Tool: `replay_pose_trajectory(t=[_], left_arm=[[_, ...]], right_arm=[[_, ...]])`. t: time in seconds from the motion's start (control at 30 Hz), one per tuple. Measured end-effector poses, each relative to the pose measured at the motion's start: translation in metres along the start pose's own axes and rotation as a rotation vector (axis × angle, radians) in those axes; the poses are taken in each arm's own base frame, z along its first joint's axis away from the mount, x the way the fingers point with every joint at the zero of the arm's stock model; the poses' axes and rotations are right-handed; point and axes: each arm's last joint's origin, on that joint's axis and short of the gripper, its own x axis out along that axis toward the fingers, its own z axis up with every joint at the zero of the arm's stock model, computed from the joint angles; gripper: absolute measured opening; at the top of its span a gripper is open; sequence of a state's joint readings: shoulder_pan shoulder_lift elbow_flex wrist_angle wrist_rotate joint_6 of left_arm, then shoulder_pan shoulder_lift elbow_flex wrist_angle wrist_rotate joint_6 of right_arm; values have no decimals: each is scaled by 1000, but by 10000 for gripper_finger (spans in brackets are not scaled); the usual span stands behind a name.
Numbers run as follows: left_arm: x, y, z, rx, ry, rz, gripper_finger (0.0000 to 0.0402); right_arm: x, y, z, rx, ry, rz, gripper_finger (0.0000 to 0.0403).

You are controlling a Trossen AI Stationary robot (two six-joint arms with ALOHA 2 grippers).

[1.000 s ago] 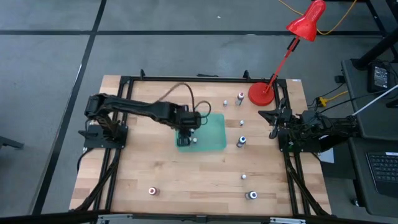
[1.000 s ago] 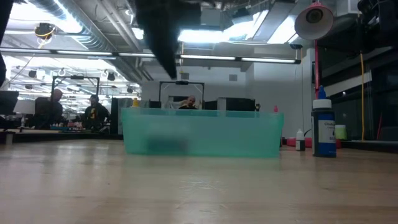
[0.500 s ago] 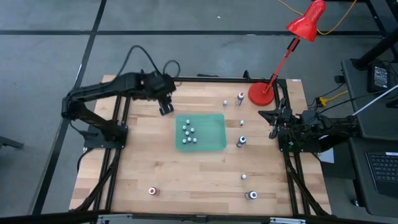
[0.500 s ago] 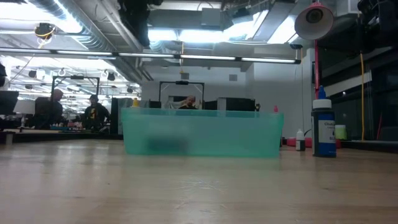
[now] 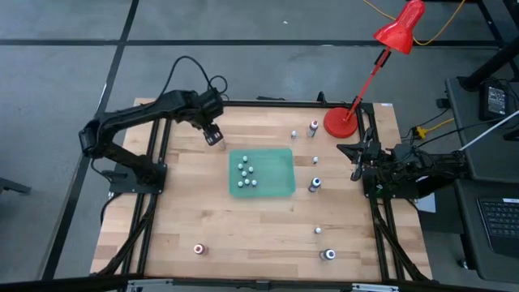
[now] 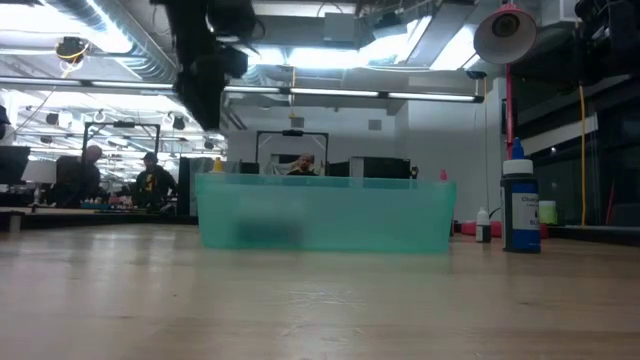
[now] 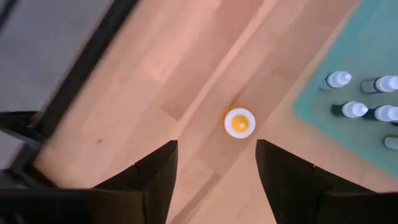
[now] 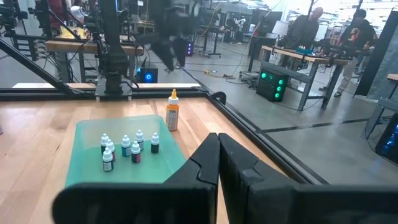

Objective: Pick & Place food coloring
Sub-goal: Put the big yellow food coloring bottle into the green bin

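The left gripper (image 7: 214,165) hangs with its fingers half open and nothing between them, an orange-capped bottle (image 7: 239,122) standing just ahead, directly under it. Coming down off-centre, a fingertip could clip that cap and tip the bottle over, I reckon

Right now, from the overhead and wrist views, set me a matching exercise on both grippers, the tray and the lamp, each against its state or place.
Things:
1. left gripper
2. right gripper
3. green tray
4. red lamp

States or places:
A. shut, at the right edge of the table
B. open, above an orange-topped bottle
C. holds a cluster of small bottles
D. base stands at a table corner

Pairs: 1-B, 2-A, 3-C, 4-D
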State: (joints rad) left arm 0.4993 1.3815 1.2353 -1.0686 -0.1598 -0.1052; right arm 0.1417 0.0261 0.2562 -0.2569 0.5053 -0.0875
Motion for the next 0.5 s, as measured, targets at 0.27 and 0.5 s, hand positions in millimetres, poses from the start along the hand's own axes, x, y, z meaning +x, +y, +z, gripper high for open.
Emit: replay_pose_trajectory(t=[0.27,0.5], left_arm=[[25,-11,-12,-52,26,-35,235],[26,-18,-9,-44,-32,-25,240]], right_arm=[[0,0,0,1,0,0,12],[0,0,0,1,-1,0,12]])
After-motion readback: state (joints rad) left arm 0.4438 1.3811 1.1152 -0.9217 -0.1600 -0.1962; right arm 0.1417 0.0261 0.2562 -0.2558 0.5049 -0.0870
